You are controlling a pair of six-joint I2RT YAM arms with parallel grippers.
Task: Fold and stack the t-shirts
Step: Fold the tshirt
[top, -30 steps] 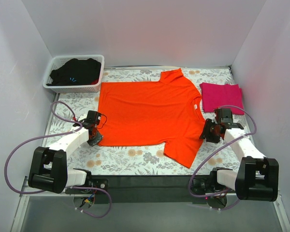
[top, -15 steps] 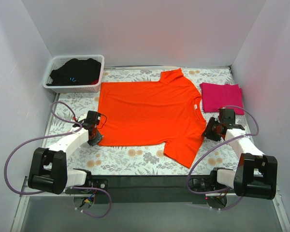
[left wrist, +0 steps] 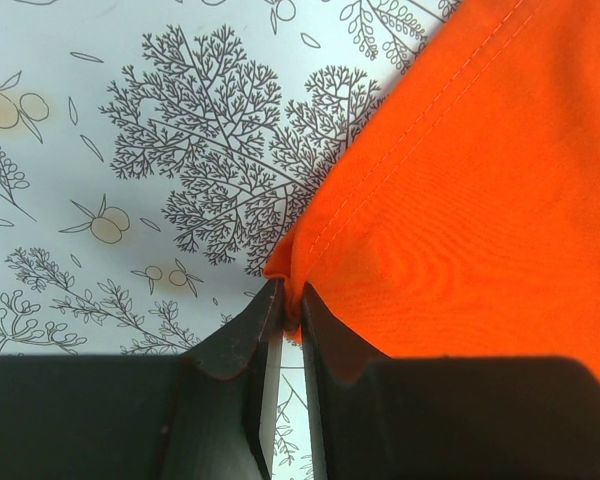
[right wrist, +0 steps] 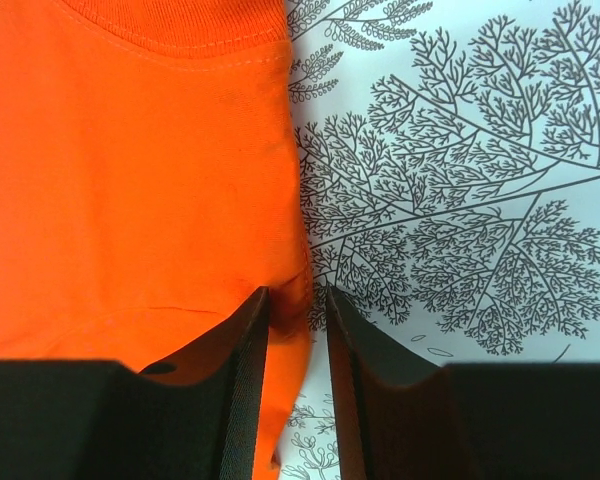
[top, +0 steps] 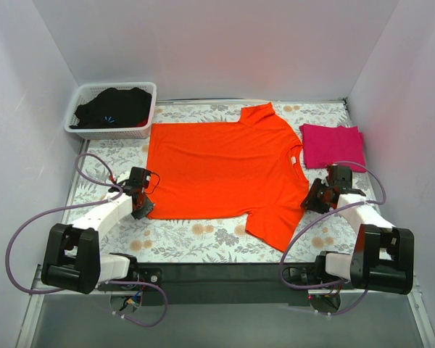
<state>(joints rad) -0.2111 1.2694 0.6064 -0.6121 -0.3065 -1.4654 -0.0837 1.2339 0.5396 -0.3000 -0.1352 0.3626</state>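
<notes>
A: Fig.: where's the orange t-shirt (top: 225, 167)?
B: Spread flat, centre of bench (top: 196, 235); pink t-shirt (top: 332, 145) lies folded to its right.
A: L fingers (left wrist: 240, 345)?
B: Pinching its near-left hem corner.
A: R fingers (right wrist: 235, 380)?
B: Astride its right edge, cloth btwn them, slim gap; not clamped yet.

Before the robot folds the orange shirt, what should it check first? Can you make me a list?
1. Left gripper pinching the orange t-shirt by its corner: ok.
2. Right gripper clamped on the shirt's right-side edge: not yet; cloth sits between its fingers, but a gap shows.
3. Orange shirt spread flat: ok.
4. Pink t-shirt already folded, at the far right: ok.
5. Basket off the shirt, in the far left corner: ok.
</notes>
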